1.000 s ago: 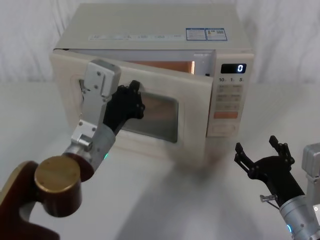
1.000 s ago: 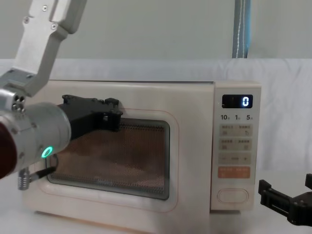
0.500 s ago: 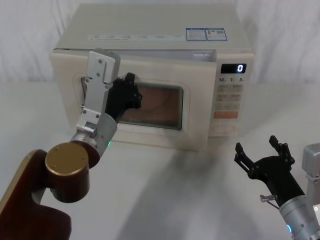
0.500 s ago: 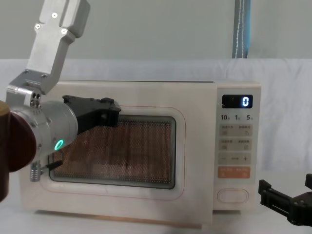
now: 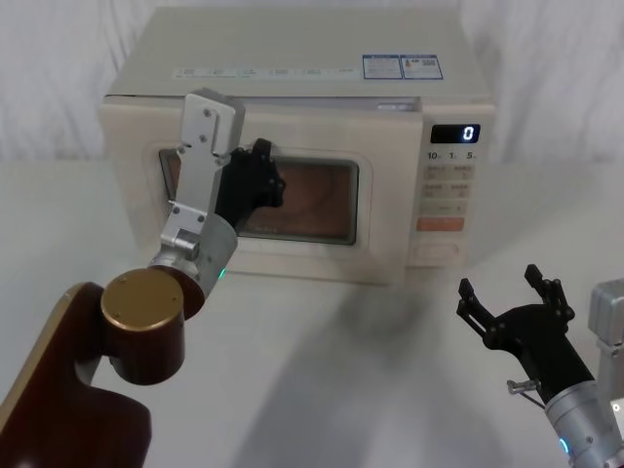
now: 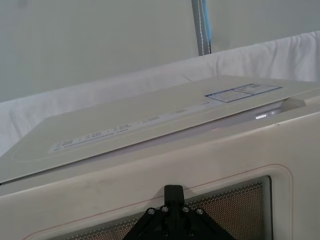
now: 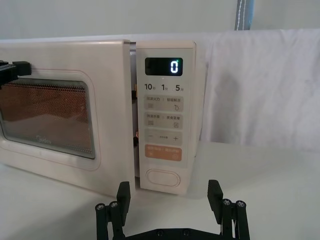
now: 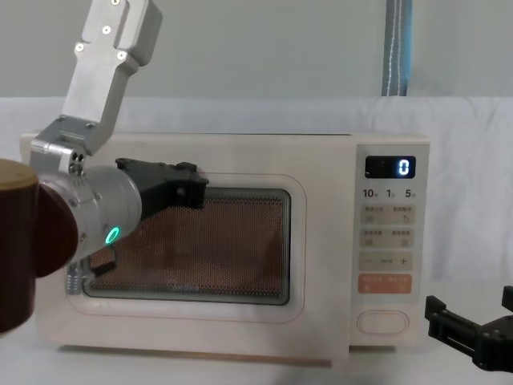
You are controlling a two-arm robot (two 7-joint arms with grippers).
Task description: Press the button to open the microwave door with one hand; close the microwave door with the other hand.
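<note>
The cream microwave door with its dark window stands almost shut. In the right wrist view a narrow gap remains between the door and the keypad strip. My left gripper is shut, its black tips pressed against the upper left of the window, and its single prong touches the door. The wide oval button sits at the bottom of the panel. My right gripper hovers open low over the table in front of the panel, apart from it.
The microwave stands on a white-clothed table with a white backdrop behind. The keypad strip carries a lit display reading 0 and an orange key. Bare cloth lies in front of the microwave. My left arm's brown elbow joint fills the near left.
The door has swung from well ajar to nearly shut, with my left gripper following it inward against the window. The right gripper has not moved.
</note>
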